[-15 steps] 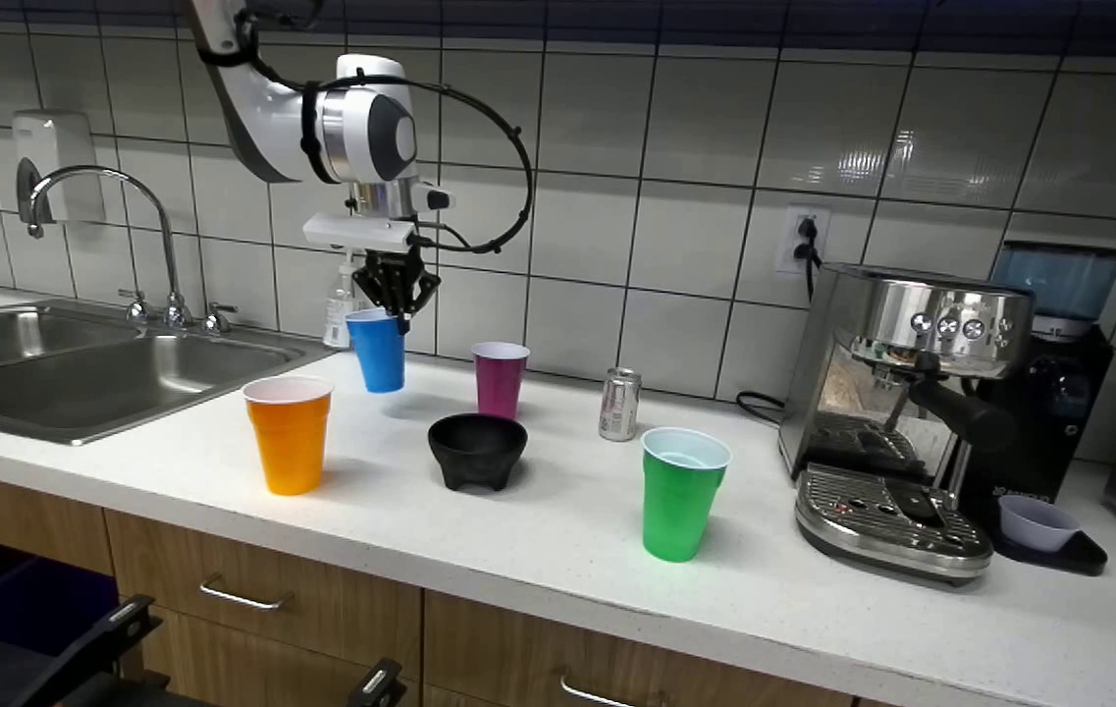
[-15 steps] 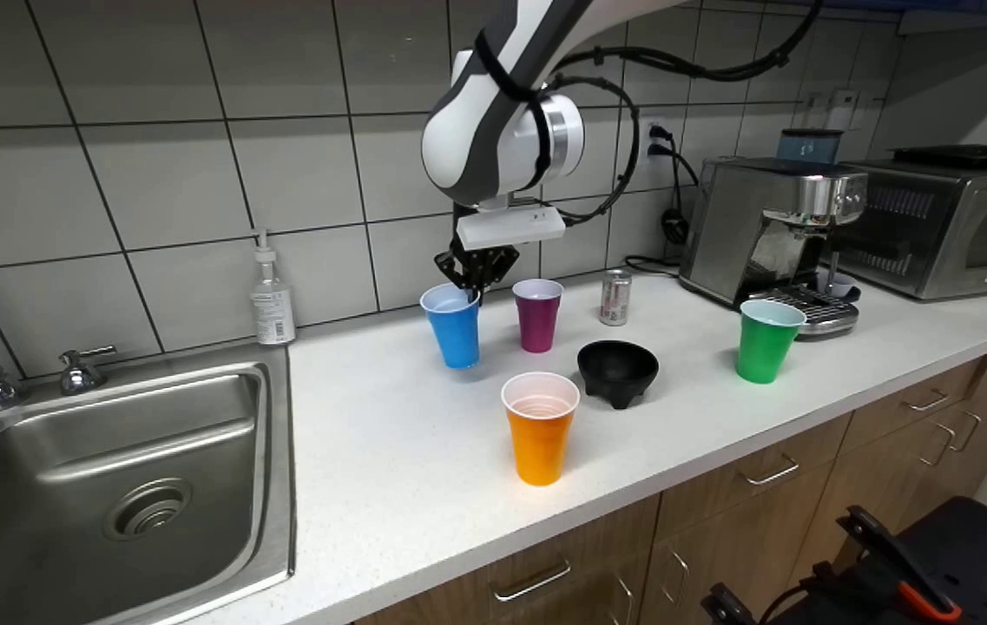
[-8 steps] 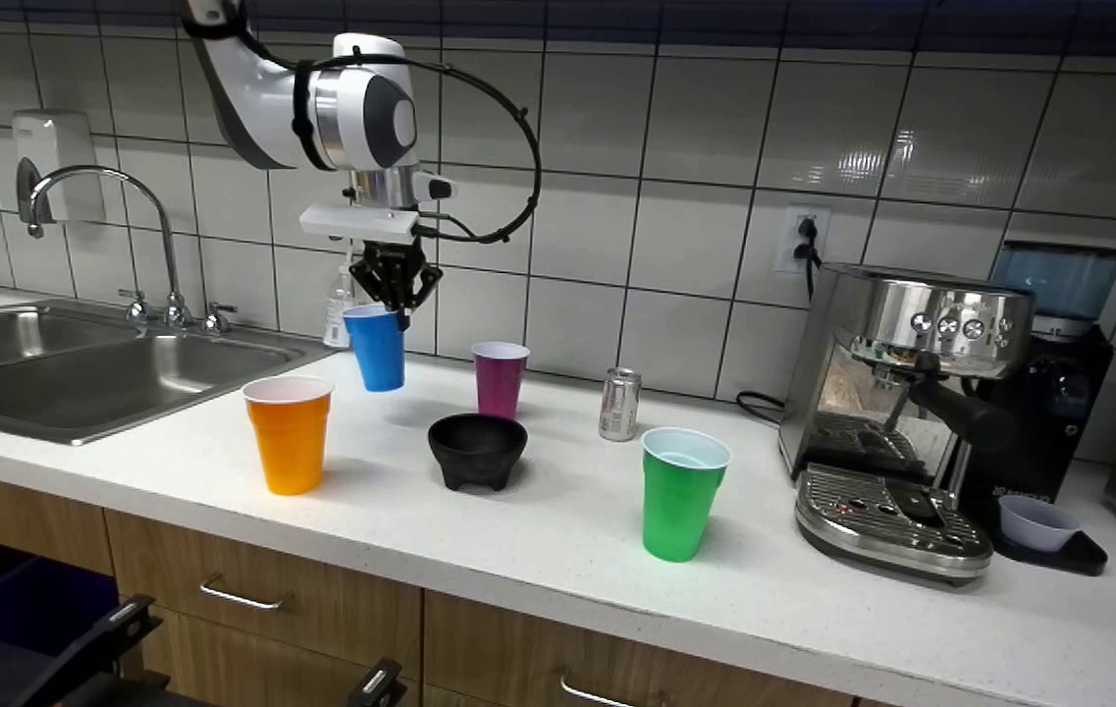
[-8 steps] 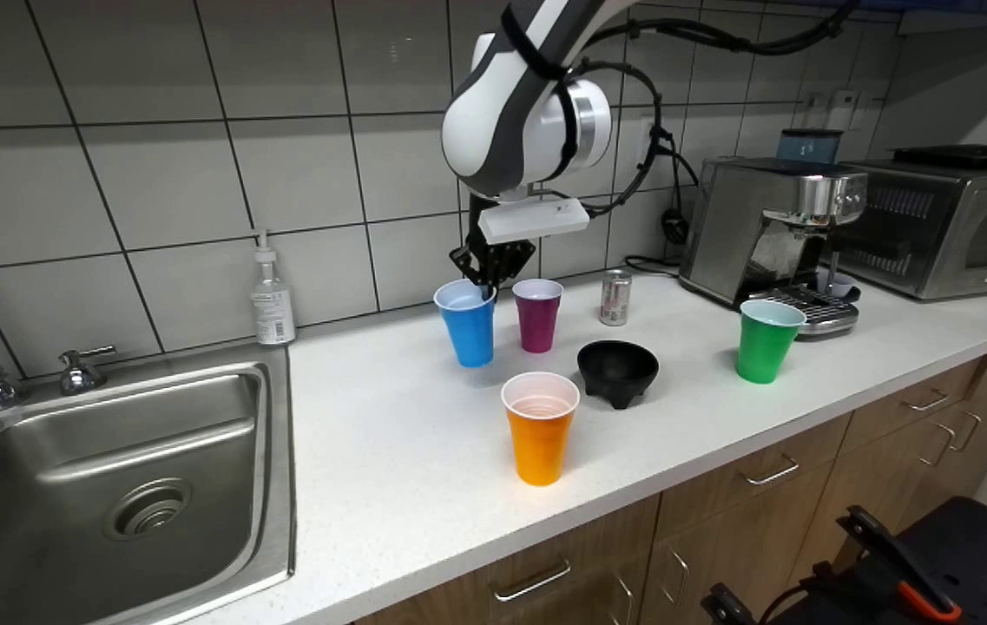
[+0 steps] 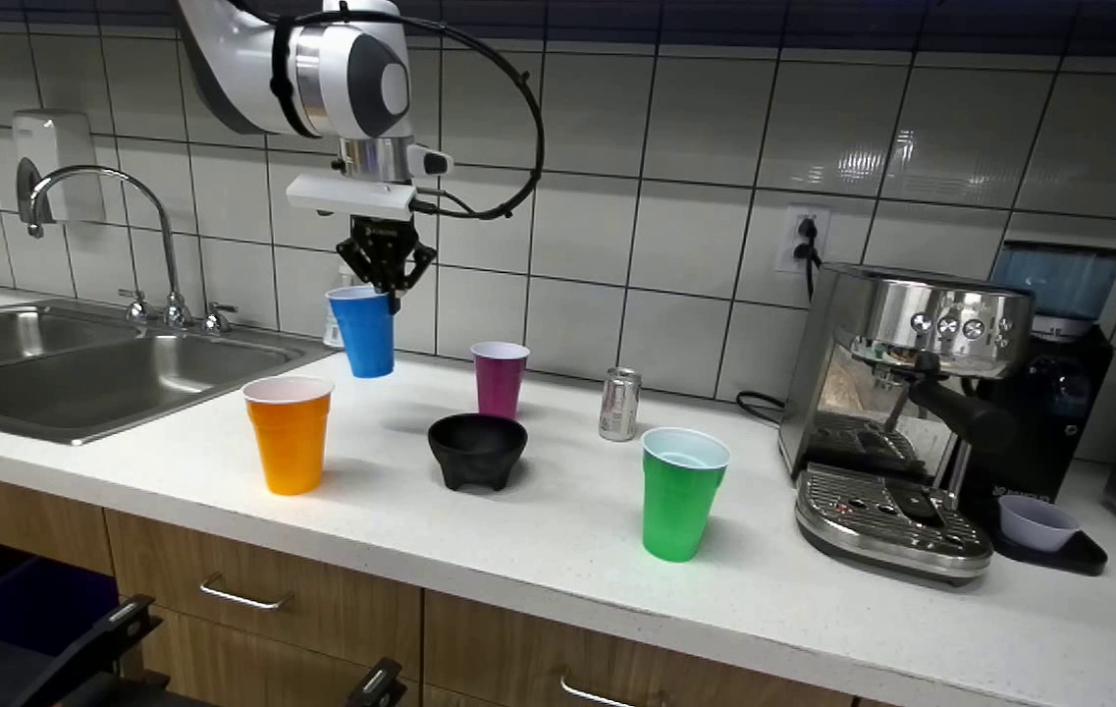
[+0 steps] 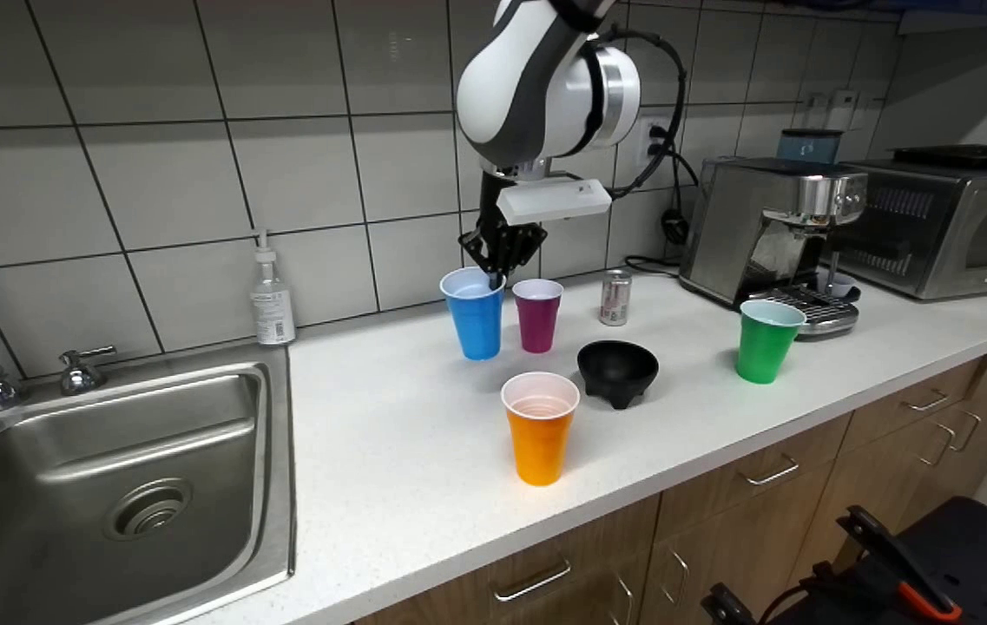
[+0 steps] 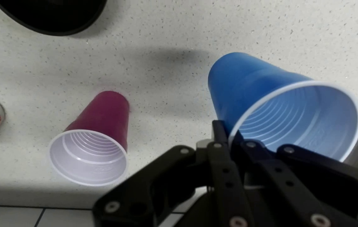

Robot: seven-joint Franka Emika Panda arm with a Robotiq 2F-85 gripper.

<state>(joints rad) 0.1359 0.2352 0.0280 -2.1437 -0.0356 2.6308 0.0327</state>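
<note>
My gripper (image 7: 229, 132) is shut on the near wall of a blue cup (image 7: 248, 78), one finger outside it and one inside, with the white rim running between them. In both exterior views the blue cup (image 5: 362, 339) (image 6: 474, 317) hangs above the counter, mouth up and slightly tilted, its shadow lying apart from it. A purple cup (image 5: 499, 385) (image 7: 106, 113) stands upright close by. An orange cup (image 5: 291, 447) (image 6: 540, 443) and a black footed bowl (image 6: 617, 373) (image 7: 56, 19) are nearer the counter's front.
A silver can (image 5: 619, 405) and a green cup (image 5: 680, 506) stand farther along the counter, before an espresso machine (image 5: 896, 422). At the opposite end are a steel sink (image 6: 276, 486) and a soap bottle (image 6: 272, 299). A tiled wall (image 5: 567, 245) runs behind.
The gripper has risen with the blue cup in its grip and drifted somewhat sideways. The cups, bowl and can on the counter have stayed put.
</note>
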